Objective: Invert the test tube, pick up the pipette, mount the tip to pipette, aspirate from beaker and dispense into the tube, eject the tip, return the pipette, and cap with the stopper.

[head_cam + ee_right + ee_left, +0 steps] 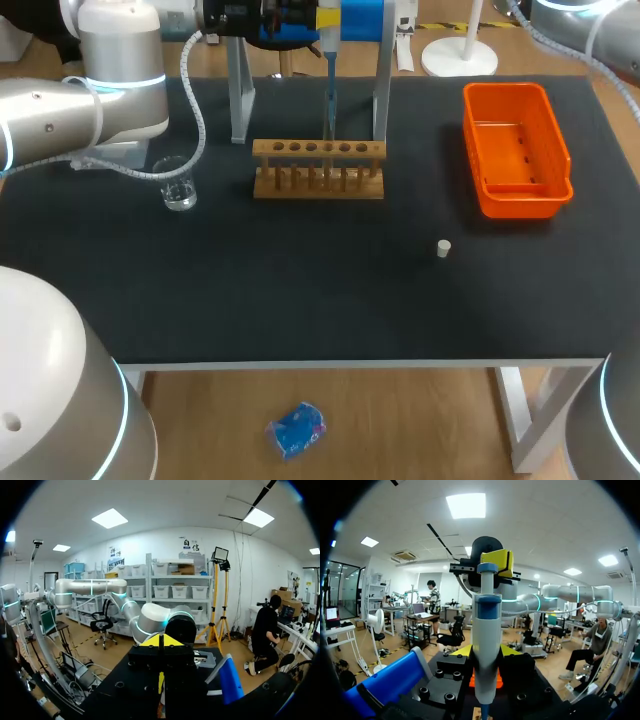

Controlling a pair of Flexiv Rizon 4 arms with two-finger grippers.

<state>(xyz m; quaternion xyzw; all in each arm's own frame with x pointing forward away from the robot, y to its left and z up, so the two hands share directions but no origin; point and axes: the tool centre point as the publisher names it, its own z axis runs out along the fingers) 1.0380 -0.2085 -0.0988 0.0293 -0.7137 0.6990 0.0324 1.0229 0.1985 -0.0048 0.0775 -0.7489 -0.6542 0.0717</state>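
My left gripper [322, 20] hangs over the table's far middle, shut on the upright pipette [328, 85]. In the left wrist view the pipette [486, 645] stands between the yellow fingertips [461, 651]. Its thin tip points down at the middle holes of the wooden tube rack [318, 168]; I cannot make out a tube there. My right gripper [160, 641] is shut and empty. The left wrist view shows that right gripper [497, 562] just behind the pipette's top button. A glass beaker [178, 185] stands left of the rack. The small white stopper [443, 248] lies front right.
An orange bin [515, 150] sits at the right. The grey posts of the pipette stand [240, 95] rise behind the rack, with a blue part [385, 685] on top. My left arm [90, 110] spans the back left corner.
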